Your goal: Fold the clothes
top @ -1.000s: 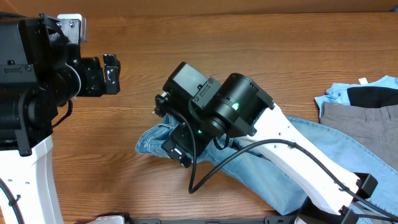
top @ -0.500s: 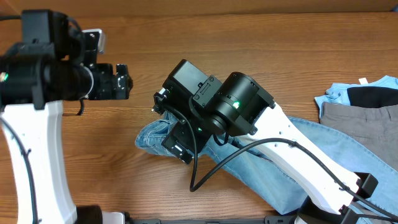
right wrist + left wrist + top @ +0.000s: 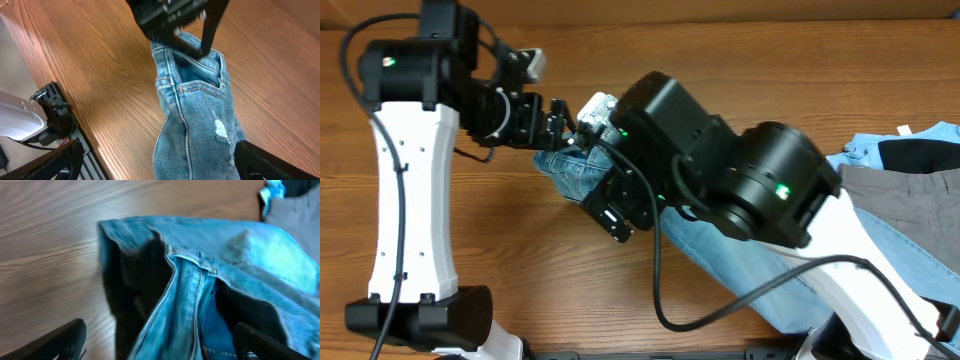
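1. Left gripper (image 3: 558,122): jaws wide, gripping nothing. It is at the upper left edge of the jeans (image 3: 572,178). In its own wrist view the two fingers (image 3: 62,339) sit in the lower corners, with denim filling the space between them. Whether either finger touches the cloth cannot be told.
2. Jeans, bunched end: light blue denim, lying left of centre on the wooden table (image 3: 740,60). The left wrist view shows a stitched seam (image 3: 192,287) running down a raised fold, with dark shadow on either side.
3. Jeans, right wrist view: the waistband (image 3: 192,87) faces the left gripper (image 3: 175,25), one finger of which comes down at the band's far edge. A small white frayed patch (image 3: 219,129) shows on the cloth below the band.
4. Right gripper (image 3: 157,150): jaws wide, holding nothing, above the jeans with a finger at each lower corner of its view. From overhead its black wrist housing (image 3: 615,212) covers part of the denim.
5. Jeans, remainder: the cloth runs from the bunched end towards the lower right, passing under the right arm (image 3: 760,185).
6. Far right: grey trousers (image 3: 905,205) overlap the jeans' edge. A black garment (image 3: 920,153) and a pale-blue garment (image 3: 865,150) lie just behind them.
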